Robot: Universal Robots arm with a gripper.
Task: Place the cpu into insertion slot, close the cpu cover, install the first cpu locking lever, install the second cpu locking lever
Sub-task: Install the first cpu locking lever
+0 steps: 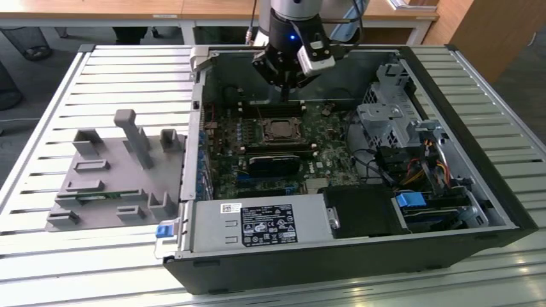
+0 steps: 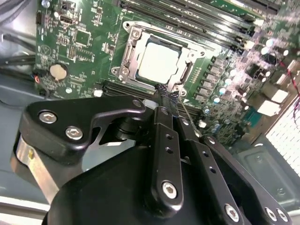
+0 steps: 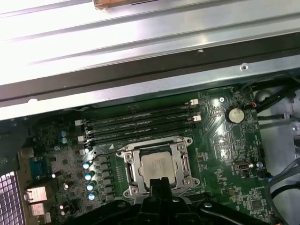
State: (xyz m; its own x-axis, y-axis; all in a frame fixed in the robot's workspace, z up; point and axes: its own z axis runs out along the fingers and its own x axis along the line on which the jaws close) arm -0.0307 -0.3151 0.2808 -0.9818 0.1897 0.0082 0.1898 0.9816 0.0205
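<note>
Your claw [image 2: 166,93] hangs low over the circuit board [image 2: 89,51], fingertips pinched together with nothing visibly between them, tips down at the edge of the insertion slot [image 3: 154,140]. The cpu [image 2: 159,62] lies flat in that slot, silver face up. The cpu cover [image 2: 130,51] looks folded down around it, framing the chip so it can't lift. A thin metal rod [image 2: 186,112] runs just beside the tips. It's probably a locking lever, which would explain that narrow pinch.
</note>
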